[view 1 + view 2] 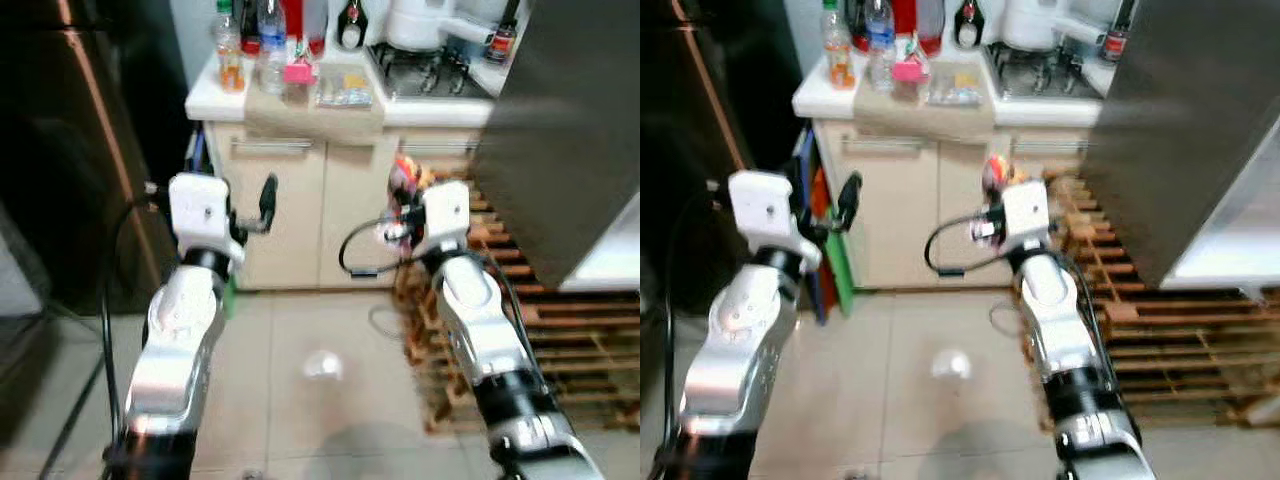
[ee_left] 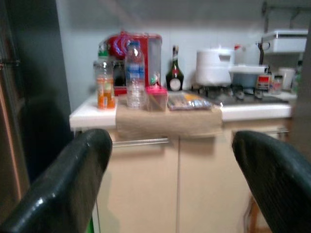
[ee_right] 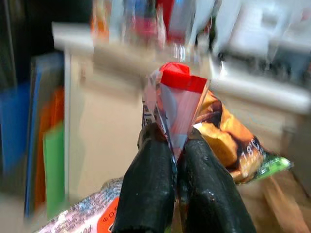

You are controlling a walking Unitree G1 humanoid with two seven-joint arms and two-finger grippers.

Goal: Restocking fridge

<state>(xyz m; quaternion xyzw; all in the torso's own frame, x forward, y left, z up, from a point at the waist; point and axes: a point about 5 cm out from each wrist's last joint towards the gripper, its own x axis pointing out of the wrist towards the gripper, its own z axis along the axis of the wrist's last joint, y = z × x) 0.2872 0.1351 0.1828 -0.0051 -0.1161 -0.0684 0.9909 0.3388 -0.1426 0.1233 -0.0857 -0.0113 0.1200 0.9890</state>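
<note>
My right gripper is shut on the top seam of an orange snack bag with a red corner, and holds it up in front of the beige cabinet. From the head, the bag shows just above the right wrist. My left gripper is open and holds nothing; it is raised at the left and points toward the counter. On the counter stand an orange drink bottle, a water bottle, a small pink box and a flat food packet.
A grey fridge door stands open at the right above a wooden pallet. A tall dark cabinet lines the left side. A gas stove with a white cooker sits on the counter. The tiled floor lies between my arms.
</note>
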